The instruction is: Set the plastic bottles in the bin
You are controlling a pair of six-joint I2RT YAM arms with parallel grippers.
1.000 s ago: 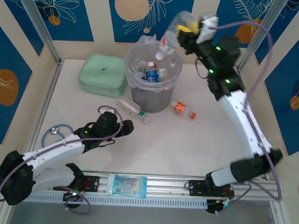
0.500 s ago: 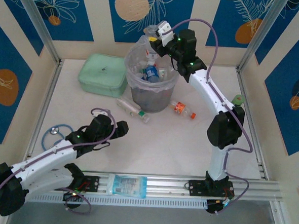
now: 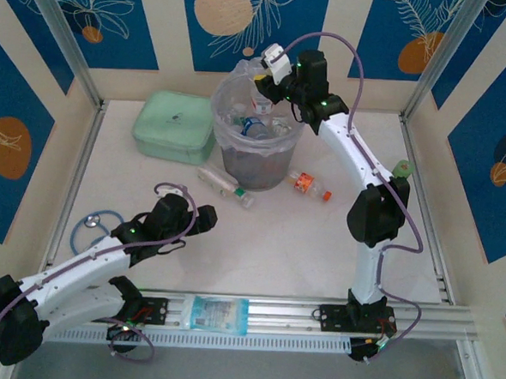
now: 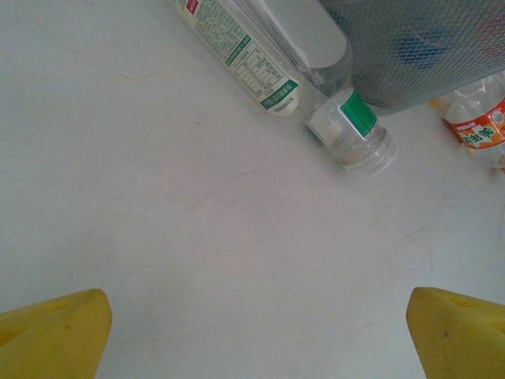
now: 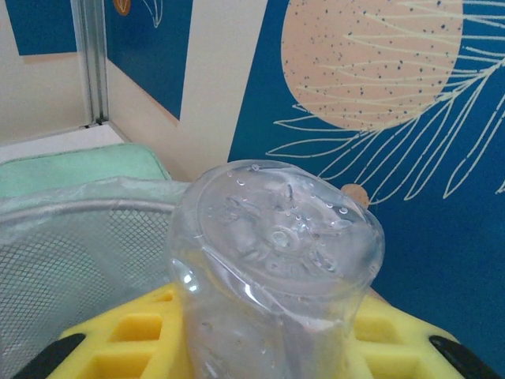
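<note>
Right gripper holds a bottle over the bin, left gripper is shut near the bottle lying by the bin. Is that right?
Not quite: the left gripper is open, not shut. The left wrist view shows its fingers wide apart, the lying bottle ahead of them. The rest stands: the raised bottle is in the right gripper, over the bin.

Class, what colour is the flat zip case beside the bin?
The case is mint green, clearest from top external.

Bright, even overhead light leaves only faint, soft shadows on the pale worktop (image 3: 275, 242), which looks washed out in the left wrist view where the left gripper (image 4: 256, 335) blurs at the bottom corners, while small glints dot the close-up clear bottle (image 5: 276, 237).
</note>
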